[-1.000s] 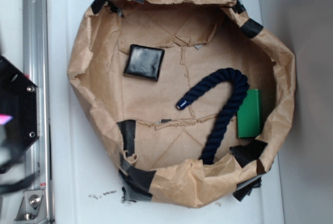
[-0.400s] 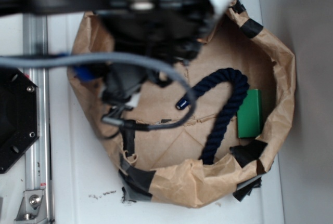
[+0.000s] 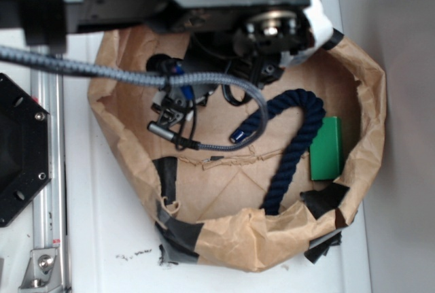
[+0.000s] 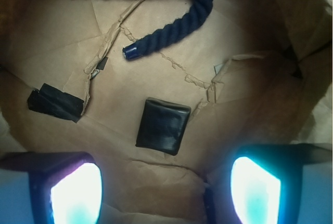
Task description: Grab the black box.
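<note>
Your gripper point(image 4: 165, 195) hangs over the black box point(image 4: 163, 126).
Jaws wide apart, holding nothing; box lies flat mid-floor of the paper bag point(image 4: 62, 52).

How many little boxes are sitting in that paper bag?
2. The black box lies flat on the paper floor, seen only from the wrist camera since the arm covers it from above. The green box sits by the right wall, beside the rope. More could be hidden under the arm.

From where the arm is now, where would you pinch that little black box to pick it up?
From straight above, across its two longer side edges. The black box lies flat on the brown paper with bare paper all round, and the open gripper hangs above it, its fingers apart.
</note>
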